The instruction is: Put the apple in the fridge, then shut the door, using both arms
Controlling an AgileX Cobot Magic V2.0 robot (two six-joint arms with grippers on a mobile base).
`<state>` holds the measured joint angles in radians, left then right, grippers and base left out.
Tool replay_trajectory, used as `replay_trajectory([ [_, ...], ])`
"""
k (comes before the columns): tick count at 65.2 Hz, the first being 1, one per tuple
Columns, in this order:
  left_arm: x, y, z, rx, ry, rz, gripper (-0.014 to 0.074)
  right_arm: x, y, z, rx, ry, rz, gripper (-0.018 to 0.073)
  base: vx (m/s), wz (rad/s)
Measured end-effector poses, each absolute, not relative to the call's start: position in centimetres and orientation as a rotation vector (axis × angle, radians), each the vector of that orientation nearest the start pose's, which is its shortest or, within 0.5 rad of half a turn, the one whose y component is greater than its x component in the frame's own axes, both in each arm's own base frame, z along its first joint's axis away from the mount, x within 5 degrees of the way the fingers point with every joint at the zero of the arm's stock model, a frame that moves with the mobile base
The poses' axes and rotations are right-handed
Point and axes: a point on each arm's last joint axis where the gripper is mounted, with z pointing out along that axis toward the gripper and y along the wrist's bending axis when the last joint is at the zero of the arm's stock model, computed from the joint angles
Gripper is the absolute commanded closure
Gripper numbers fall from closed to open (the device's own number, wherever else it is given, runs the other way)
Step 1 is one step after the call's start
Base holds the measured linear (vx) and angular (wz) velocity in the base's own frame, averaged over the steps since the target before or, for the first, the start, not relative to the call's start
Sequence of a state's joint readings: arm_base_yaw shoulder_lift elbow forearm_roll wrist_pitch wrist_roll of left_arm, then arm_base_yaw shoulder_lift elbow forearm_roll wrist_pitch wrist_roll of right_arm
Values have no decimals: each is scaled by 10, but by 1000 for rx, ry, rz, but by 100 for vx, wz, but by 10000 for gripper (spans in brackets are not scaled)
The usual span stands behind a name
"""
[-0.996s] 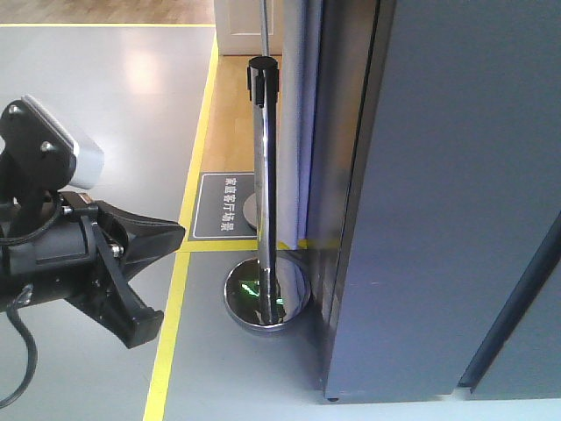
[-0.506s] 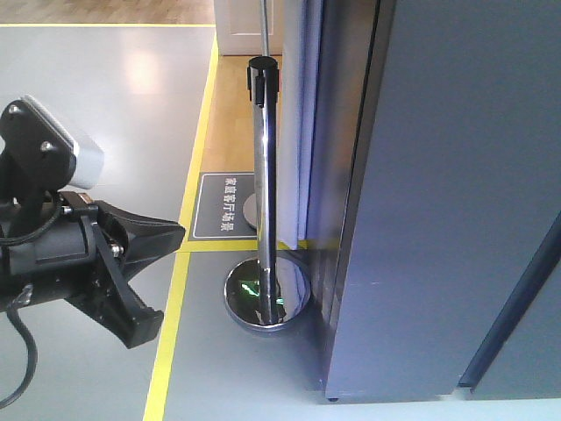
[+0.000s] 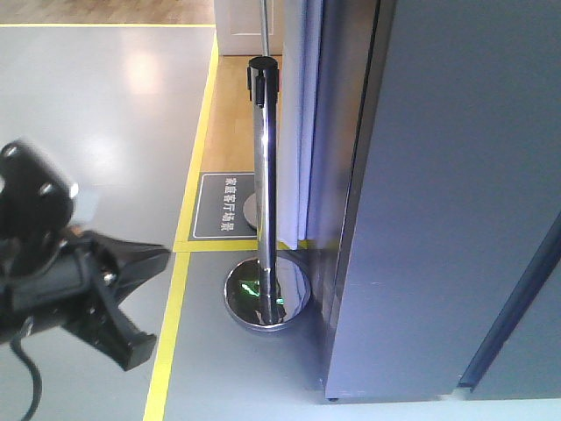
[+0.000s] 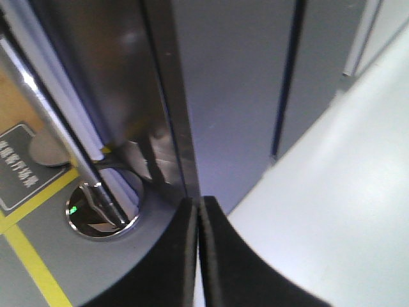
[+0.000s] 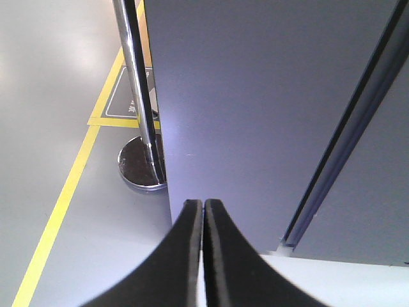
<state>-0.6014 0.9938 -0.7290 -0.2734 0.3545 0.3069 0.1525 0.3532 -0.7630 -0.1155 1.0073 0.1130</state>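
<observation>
The fridge [image 3: 337, 175] stands on the right, dark grey, and none of its white inside shows. Its door [image 3: 456, 193] lies flat against it; a thin dark seam runs down the panels. The apple is out of view. My left gripper [image 4: 199, 203] is shut with nothing in it and points at the door's [image 4: 230, 77] lower edge. In the front view, the left arm [image 3: 79, 289] hangs at the far left, blurred and apart from the fridge. My right gripper [image 5: 203, 204] is shut and empty, well back from the door's [image 5: 255, 96] grey face.
A chrome barrier post [image 3: 265, 175] on a round mirrored base [image 3: 266, 294] stands close to the fridge's left side. A yellow floor line [image 3: 165, 351] and a dark floor sign [image 3: 223, 206] lie left of it. A white surface [image 4: 345, 211] runs below the grippers.
The left arm has dropped lower and slid left in the front view, now blurred by motion. Fridge, door and post have not moved.
</observation>
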Motion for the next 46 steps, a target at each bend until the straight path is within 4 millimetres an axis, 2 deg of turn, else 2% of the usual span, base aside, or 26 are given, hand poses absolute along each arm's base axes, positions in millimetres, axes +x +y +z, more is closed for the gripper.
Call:
replay_trajectory([
  [11, 152, -105, 292, 575, 1900, -422, 602, 38, -3, 352, -46, 2076, 24, 561, 0, 0],
  [32, 108, -47, 245, 286, 1747, -360, 602, 38, -3, 351, -45, 2079, 24, 561, 0, 0],
  [46, 84, -22, 216, 114, 1686, -290, 602, 38, -3, 351, -45, 2079, 24, 561, 0, 0],
])
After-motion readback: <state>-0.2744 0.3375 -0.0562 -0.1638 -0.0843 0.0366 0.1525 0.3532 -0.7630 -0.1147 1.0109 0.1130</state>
